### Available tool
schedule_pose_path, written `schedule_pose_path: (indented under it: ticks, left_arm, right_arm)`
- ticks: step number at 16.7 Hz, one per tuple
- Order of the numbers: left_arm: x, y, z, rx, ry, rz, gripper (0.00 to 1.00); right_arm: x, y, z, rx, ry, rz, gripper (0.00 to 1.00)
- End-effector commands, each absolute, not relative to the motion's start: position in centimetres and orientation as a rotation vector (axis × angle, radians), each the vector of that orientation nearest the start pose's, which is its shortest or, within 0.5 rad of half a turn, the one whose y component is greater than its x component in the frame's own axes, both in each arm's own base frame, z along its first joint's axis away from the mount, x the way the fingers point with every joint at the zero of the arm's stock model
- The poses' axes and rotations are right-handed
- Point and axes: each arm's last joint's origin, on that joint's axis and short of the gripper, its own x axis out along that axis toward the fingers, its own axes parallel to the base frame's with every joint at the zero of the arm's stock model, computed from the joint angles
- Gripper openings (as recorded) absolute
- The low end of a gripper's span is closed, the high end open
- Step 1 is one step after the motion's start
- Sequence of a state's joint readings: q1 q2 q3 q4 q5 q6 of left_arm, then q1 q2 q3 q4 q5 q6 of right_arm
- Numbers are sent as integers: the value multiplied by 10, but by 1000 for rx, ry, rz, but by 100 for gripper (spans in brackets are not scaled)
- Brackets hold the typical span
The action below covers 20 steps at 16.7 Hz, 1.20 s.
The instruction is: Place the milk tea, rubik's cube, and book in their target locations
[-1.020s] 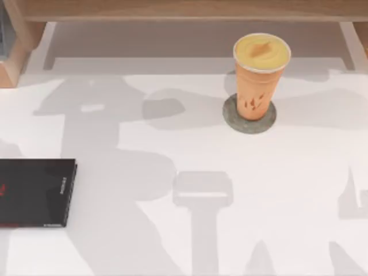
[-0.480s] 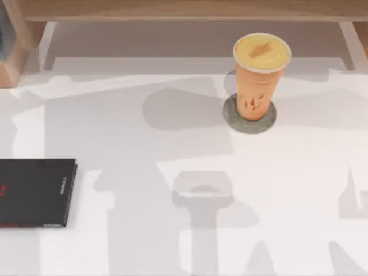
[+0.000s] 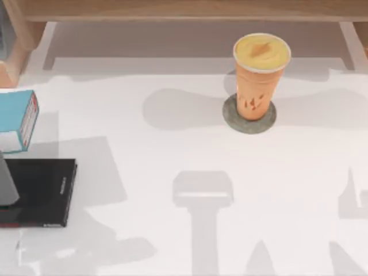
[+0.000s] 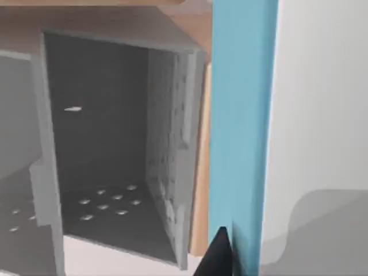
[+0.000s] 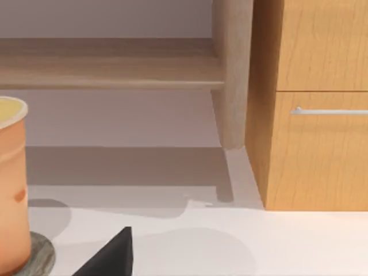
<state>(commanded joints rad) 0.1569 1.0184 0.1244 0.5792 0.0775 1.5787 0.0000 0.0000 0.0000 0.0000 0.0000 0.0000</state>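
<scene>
The teal-blue book (image 3: 16,118) hangs above the table's left edge, over the far end of a flat black book (image 3: 37,192). In the left wrist view its blue cover (image 4: 241,126) stands upright against a dark finger (image 4: 215,259) of my left gripper (image 4: 238,261), which is shut on it. The orange milk tea (image 3: 260,77) stands upright on a round grey coaster (image 3: 249,122) at the back right. My right gripper shows as one dark fingertip (image 5: 109,259) near the cup (image 5: 11,190). The rubik's cube is out of view.
A grey open compartment (image 4: 109,167) with wooden sides lies just beyond the held book. A wooden shelf (image 3: 184,10) runs along the back edge. A wooden drawer cabinet (image 5: 319,115) with a metal handle stands at the back right.
The teal book and part of my left arm have come into the top view at the left edge. The arm shadows on the table have shifted. The cup has not moved.
</scene>
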Motion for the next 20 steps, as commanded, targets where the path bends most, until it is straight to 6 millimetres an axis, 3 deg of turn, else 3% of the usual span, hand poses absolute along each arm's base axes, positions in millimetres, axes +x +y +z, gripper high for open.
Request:
schedule_pose_path:
  ticks: [3, 6, 20]
  left_arm:
    - [154, 14, 104, 1542, 360, -345, 0]
    - [142, 10, 88, 1538, 384, -430, 0]
    - [146, 9, 85, 1538, 385, -434, 0]
  right_arm:
    - [106, -1, 160, 0, 0, 0, 100]
    - [106, -1, 160, 0, 0, 0, 100]
    - [106, -1, 160, 0, 0, 0, 100]
